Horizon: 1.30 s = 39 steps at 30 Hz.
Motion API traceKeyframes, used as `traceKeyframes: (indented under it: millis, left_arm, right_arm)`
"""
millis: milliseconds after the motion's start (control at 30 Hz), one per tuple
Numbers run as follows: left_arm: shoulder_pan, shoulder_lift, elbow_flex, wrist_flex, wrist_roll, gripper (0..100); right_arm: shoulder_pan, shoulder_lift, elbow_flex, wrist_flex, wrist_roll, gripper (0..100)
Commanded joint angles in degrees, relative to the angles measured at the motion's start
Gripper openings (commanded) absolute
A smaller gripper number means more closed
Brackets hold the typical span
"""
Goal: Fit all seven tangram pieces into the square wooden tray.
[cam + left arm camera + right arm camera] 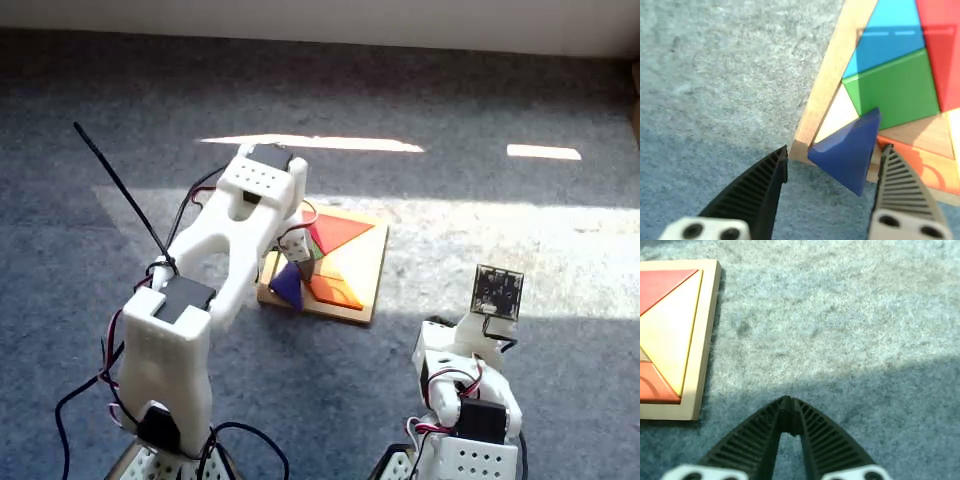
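Grey-blue carpet (pixel 520 240), square wooden tray (pixel 335 311) lying on it

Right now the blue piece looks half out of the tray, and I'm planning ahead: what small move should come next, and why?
Probably close the left pincer on the blue triangle and nudge it inward. It lies tilted over the tray's corner rim, above a bare gap beside the green piece, with the open pincer straddling it.

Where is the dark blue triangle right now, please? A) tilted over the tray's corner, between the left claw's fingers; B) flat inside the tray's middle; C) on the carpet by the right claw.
A: the dark blue triangle leans over a corner of the tray, inside the open left claw.
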Motion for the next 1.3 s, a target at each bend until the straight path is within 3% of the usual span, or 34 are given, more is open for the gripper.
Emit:
traceKeyframes:
  millis: [0,167,500,733,900,1267]
  left_arm:
    - [-0.9,-3.6,-0.6,-0.4,1.1,29]
    - [-0.9,-3.6,-0.6,-0.5,5.8,29]
    - [-0.7,-4.3,-0.7,-0.5,6.3,28]
    - [-1.3,-4.4,-8.7,0.3,6.3,8]
    - [-5.8,-4.4,-16.0,5.5,6.2,0]
    - [-19.8,-4.4,-18.2,6.4,5.8,0]
  right_arm:
    - [0.4,-0.7,7.2,-0.9,0.2,0.5]
    - [0.4,-0.7,7.2,-0.9,0.2,0.5]
    - [0.4,-0.7,7.2,-0.9,0.2,0.5]
    - [0.4,-0.7,7.2,-0.9,0.2,0.5]
    - [0.4,-0.7,7.2,-0.9,0.2,0.5]
    - [0.4,-0.7,7.2,-1.2,0.2,0.5]
